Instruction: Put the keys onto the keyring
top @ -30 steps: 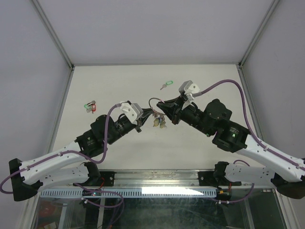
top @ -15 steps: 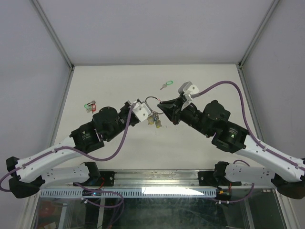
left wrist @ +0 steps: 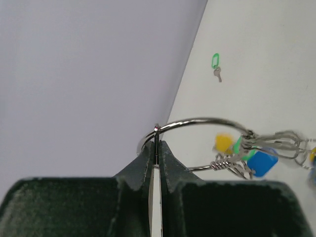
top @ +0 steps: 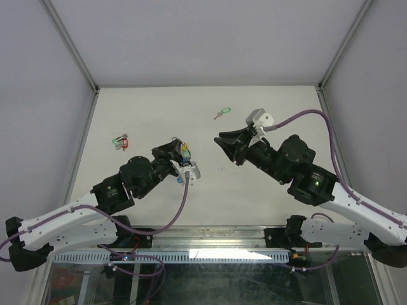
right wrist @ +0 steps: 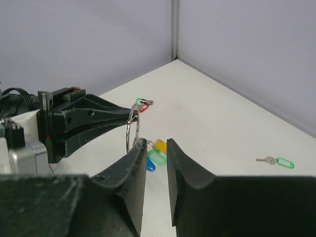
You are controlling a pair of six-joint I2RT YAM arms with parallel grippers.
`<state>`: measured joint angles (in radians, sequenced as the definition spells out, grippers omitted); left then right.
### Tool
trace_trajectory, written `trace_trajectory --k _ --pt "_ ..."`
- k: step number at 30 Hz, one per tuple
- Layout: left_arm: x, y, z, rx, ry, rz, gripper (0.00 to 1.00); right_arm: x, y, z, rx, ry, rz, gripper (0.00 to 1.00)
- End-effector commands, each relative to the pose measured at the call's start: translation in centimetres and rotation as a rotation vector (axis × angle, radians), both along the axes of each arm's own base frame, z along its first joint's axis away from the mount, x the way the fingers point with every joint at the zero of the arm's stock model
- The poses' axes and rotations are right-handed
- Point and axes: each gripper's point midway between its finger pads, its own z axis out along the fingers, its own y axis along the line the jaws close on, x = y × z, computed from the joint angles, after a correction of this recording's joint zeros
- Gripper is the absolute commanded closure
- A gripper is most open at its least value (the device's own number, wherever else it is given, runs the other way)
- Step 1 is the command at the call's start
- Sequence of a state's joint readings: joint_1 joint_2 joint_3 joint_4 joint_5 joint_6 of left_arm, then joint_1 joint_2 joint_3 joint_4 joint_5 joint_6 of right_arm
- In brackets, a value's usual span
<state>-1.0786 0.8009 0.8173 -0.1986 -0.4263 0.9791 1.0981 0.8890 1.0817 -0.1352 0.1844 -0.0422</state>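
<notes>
My left gripper (left wrist: 156, 144) is shut on the thin silver keyring (left wrist: 207, 120), pinching its wire at the fingertips and holding it off the table. Yellow (left wrist: 223, 142), green (left wrist: 240, 147) and blue (left wrist: 261, 163) tagged keys hang in a bunch from the ring. From above, the left gripper (top: 178, 147) and the keyring (top: 185, 151) sit left of centre. My right gripper (top: 221, 141) is open and apart from the ring. In the right wrist view its jaws (right wrist: 156, 143) stand parted, with the keyring (right wrist: 132, 129) and the tags just beyond them.
A loose key with a green tag (top: 220, 114) lies on the table toward the back, also seen from the right wrist as the green-tagged key (right wrist: 279, 161). A red and green tag pair (top: 119, 141) lies at the left. Grey walls enclose the white table.
The right gripper has opened and let go of the keyring. The left arm has turned its wrist and drawn the ring with its keys down and left, away from the right gripper.
</notes>
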Motion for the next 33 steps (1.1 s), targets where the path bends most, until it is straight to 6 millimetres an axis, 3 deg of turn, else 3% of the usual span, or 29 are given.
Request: trace_trajectory --k 1,7,12,16,22,25,28,33 --pt "-0.4 1.1 2.8 0.091 -0.230 -0.037 1.00 0.1 -1.3 1.4 0.049 -0.034 -0.038 0.75" --pt "-1.9 1.1 1.3 0.351 -0.341 -0.169 1.00 -0.1 -1.5 0.6 0.033 -0.024 -0.029 0.75" --pt "-1.9 1.1 0.4 0.515 -0.376 -0.208 1.00 -1.0 -0.8 -0.3 -0.005 -0.009 0.034 0.75" --pt "-2.2 1.3 -2.1 0.707 -0.326 -0.288 1.00 -0.7 -0.8 -1.3 -0.025 0.005 0.016 0.77" --pt "-1.2 4.3 -4.8 1.016 -0.289 -0.242 1.00 0.7 -0.6 -4.0 -0.093 0.080 -0.011 0.80" --pt "-0.9 4.9 -4.1 1.062 -0.317 -0.213 1.00 1.9 0.0 -5.7 -0.107 0.195 0.040 0.80" --pt "-0.9 4.6 -2.2 1.045 -0.388 -0.203 1.00 2.7 0.5 -6.2 -0.060 0.245 0.134 0.77" --pt "-0.9 3.7 -0.1 1.076 -0.498 -0.225 1.00 -0.1 2.3 -5.7 0.010 0.144 0.409 0.65"
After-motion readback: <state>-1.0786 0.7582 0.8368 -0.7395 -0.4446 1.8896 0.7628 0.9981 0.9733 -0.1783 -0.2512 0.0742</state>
